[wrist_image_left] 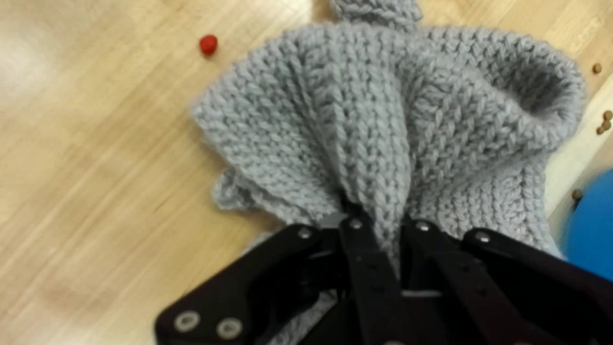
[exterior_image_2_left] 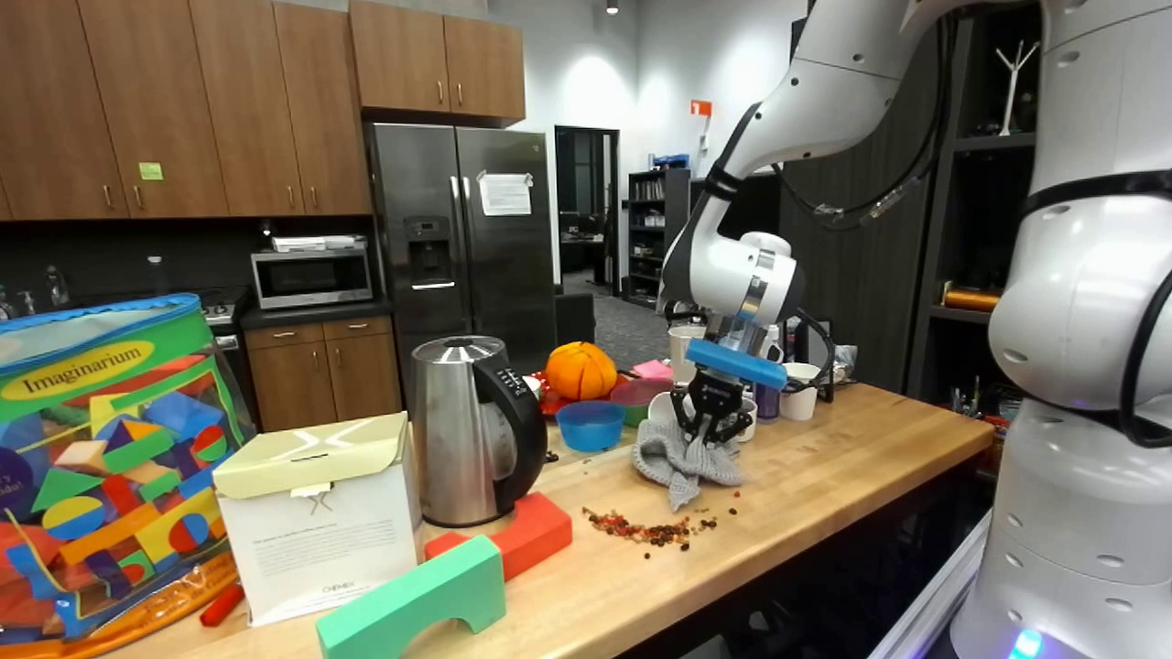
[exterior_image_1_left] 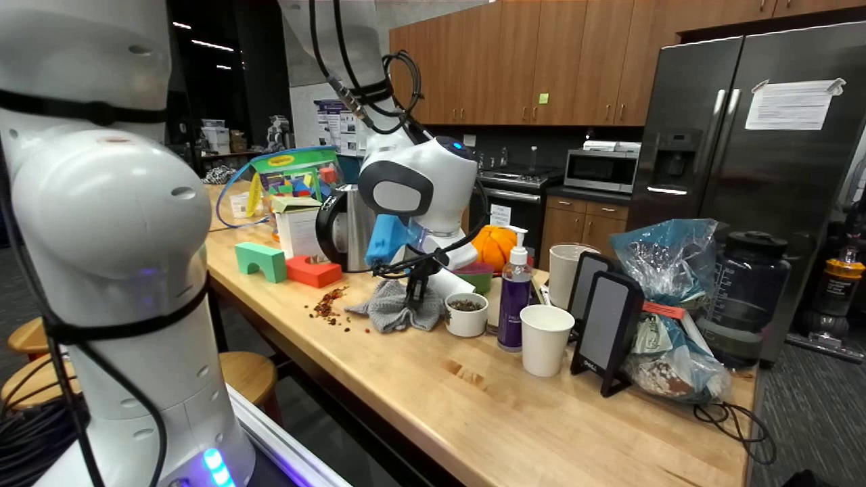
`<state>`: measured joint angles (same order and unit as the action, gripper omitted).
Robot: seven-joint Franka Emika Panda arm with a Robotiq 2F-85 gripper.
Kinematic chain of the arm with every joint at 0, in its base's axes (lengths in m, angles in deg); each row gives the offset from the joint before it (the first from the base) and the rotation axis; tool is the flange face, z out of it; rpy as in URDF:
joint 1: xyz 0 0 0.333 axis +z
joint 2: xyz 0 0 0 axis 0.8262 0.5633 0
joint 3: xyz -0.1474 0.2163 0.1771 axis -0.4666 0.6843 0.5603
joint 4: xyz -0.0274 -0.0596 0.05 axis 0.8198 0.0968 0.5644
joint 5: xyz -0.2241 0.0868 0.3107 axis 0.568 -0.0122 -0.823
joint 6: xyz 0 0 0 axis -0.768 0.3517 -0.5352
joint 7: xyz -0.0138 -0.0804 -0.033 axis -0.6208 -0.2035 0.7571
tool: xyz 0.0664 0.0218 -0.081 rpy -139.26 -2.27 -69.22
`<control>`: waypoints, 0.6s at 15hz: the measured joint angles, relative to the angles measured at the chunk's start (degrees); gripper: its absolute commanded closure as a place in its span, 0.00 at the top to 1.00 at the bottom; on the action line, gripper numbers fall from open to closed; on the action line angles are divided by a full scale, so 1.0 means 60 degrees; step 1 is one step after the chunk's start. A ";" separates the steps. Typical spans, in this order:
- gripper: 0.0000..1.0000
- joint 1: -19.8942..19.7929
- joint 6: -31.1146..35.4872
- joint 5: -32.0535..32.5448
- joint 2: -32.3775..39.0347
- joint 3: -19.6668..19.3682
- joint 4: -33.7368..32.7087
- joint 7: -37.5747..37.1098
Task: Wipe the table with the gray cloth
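Note:
The gray cloth (exterior_image_1_left: 382, 309) lies bunched on the wooden table (exterior_image_1_left: 419, 399), and it also shows in an exterior view (exterior_image_2_left: 661, 455). My gripper (exterior_image_1_left: 414, 301) points down into the middle of the cloth and also shows in an exterior view (exterior_image_2_left: 707, 437). In the wrist view the gripper (wrist_image_left: 380, 227) is shut on a raised fold of the gray cloth (wrist_image_left: 282, 129); the fingertips are partly hidden in the fabric. The rest of the cloth spreads on the table around the fingers. Spilled red and dark bits (exterior_image_2_left: 645, 531) lie on the table beside the cloth, apart from it.
A white cup of dark bits (exterior_image_1_left: 467, 318) stands close beside the cloth. A purple pump bottle (exterior_image_1_left: 513, 311) and white paper cup (exterior_image_1_left: 545, 341) stand past it. A kettle (exterior_image_2_left: 453, 430), red block (exterior_image_2_left: 542, 531), green block (exterior_image_2_left: 417, 599) and blue bowl (exterior_image_2_left: 589, 428) also stand nearby.

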<state>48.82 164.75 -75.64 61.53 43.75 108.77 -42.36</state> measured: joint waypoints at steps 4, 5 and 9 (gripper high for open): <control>0.03 -0.0141 -0.0383 -0.0047 -0.0002 -0.0398 -0.0024 0.0229; 0.03 -0.0112 -0.0392 -0.0035 0.0000 -0.0424 -0.0029 0.0231; 0.03 0.0118 -0.0215 0.0494 0.0000 -0.0435 -0.0036 0.0156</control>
<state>49.53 163.46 -72.68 61.53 41.14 108.55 -41.42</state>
